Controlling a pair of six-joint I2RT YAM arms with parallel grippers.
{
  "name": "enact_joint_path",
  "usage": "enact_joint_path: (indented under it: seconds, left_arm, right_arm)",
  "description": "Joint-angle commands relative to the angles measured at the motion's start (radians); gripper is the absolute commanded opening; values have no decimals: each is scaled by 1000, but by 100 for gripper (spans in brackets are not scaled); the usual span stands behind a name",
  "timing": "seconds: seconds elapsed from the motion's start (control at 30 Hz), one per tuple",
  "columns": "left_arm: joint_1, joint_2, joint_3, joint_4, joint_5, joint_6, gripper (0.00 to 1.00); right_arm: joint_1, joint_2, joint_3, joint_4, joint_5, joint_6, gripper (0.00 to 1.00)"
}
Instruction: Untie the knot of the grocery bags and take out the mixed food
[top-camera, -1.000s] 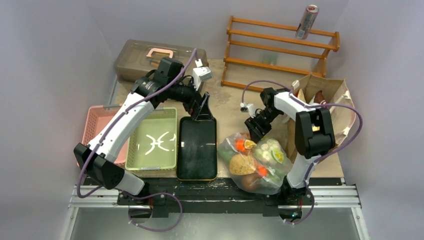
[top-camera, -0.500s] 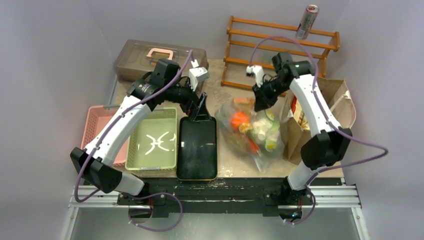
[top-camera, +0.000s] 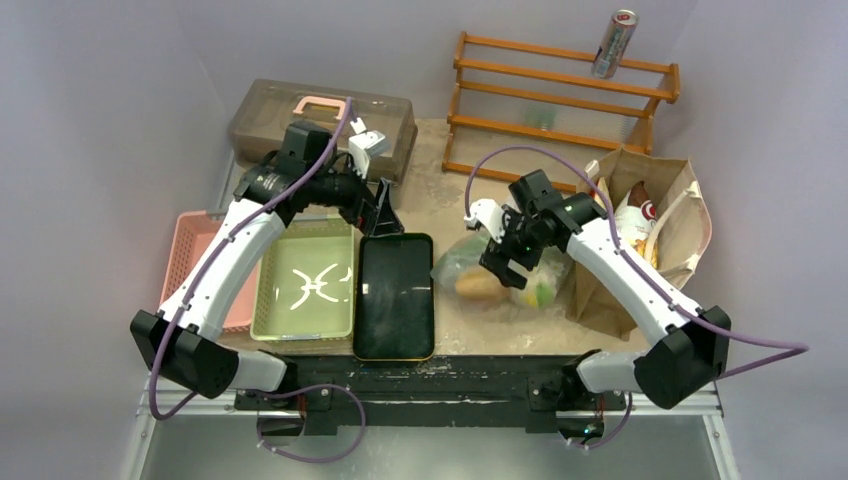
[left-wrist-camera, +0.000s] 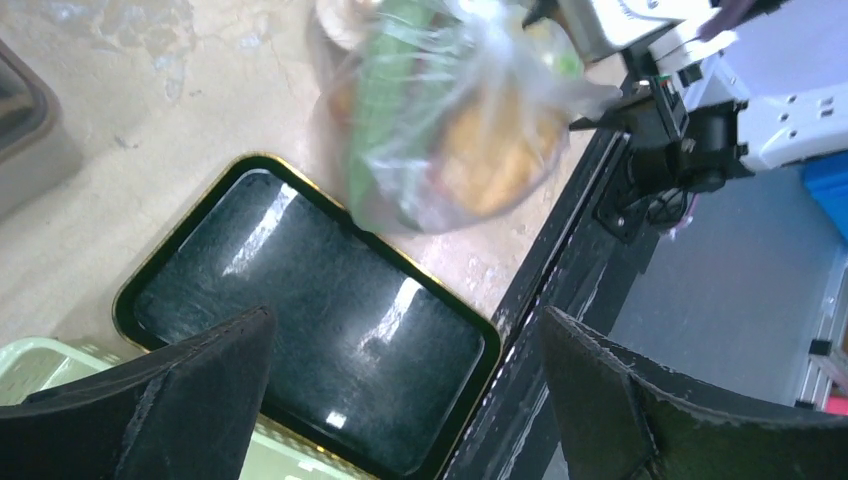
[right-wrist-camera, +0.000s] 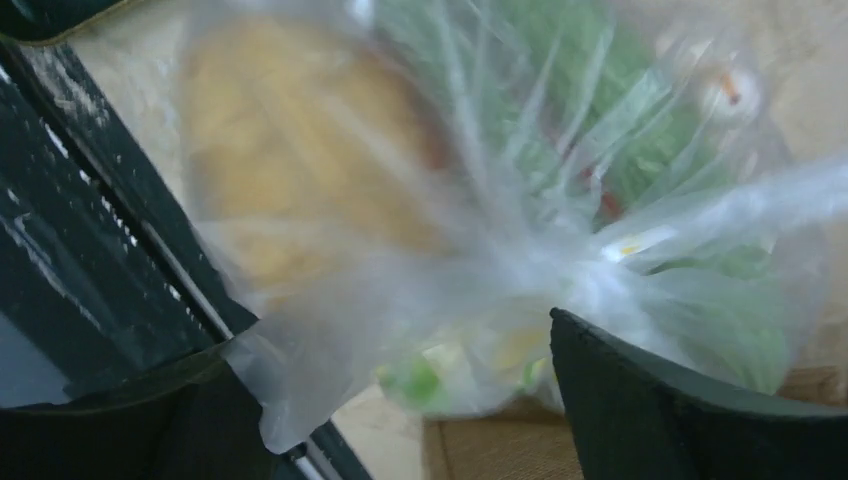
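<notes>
The transparent plastic bag (top-camera: 500, 278) of mixed food lies on the table, leaning against the brown paper bag (top-camera: 640, 250). A brown toast slice (top-camera: 480, 288) and green vegetables (right-wrist-camera: 640, 130) show through the plastic. The bag's twisted knot (right-wrist-camera: 575, 270) sits just ahead of my right gripper (top-camera: 505, 255), which is open, with loose plastic lying between its jaws (right-wrist-camera: 385, 335). A white-orange packet (top-camera: 633, 215) pokes out of the paper bag. My left gripper (top-camera: 383, 212) hangs open above the black tray's far end (left-wrist-camera: 405, 312), holding nothing. The plastic bag (left-wrist-camera: 450, 130) shows beyond it, blurred.
A black tray (top-camera: 393, 300) lies left of the plastic bag, then a green basket (top-camera: 305, 290) and a pink basket (top-camera: 200, 250). A grey-brown lidded case (top-camera: 320, 115) stands at the back left. A wooden rack (top-camera: 560, 100) with a silver can (top-camera: 613, 45) stands at the back.
My right gripper lifted the plastic bag toward the back, then brought it forward and down beside the paper bag and opened. The left arm drew back a little to the left.
</notes>
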Motion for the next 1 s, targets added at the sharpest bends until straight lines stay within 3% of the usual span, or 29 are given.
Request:
enact_joint_path:
  seconds: [0.0, 0.13, 0.2, 0.33, 0.4, 0.47, 0.53, 0.7, 0.83, 0.97]
  left_arm:
    - [-23, -9, -9, -27, -4, 107, 100]
    - [-66, -9, -17, -37, -3, 163, 100]
    - [-96, 3, -11, -30, 7, 170, 100]
    - [-166, 64, 14, 37, 73, 159, 88]
    - [-188, 81, -22, 141, 205, 165, 80]
    - [-226, 73, -112, 395, 240, 125, 77]
    - [-299, 99, -135, 485, 181, 173, 74]
    - [-422, 224, -41, 475, 101, 279, 67]
    - [-506, 248, -145, 658, 40, 314, 65]
    - [-561, 291, -187, 749, -53, 305, 61]
  right_arm:
    - [-10, -69, -27, 23, -14, -9, 99]
    - [-33, -94, 77, -7, -121, 48, 97]
    - [-87, -86, 123, -31, -191, 63, 90]
    - [-251, -42, 168, -121, -308, 12, 76]
    - [-269, -50, 142, -153, -295, -61, 69]
    - [-282, -88, 74, -98, -262, -70, 65]
    - [-293, -108, 9, -62, -238, -123, 62]
    - [-307, -103, -92, 0, -180, -202, 62]
    - [-347, -67, -113, 41, -217, -187, 61]
    - [-377, -27, -135, 44, -111, -217, 59]
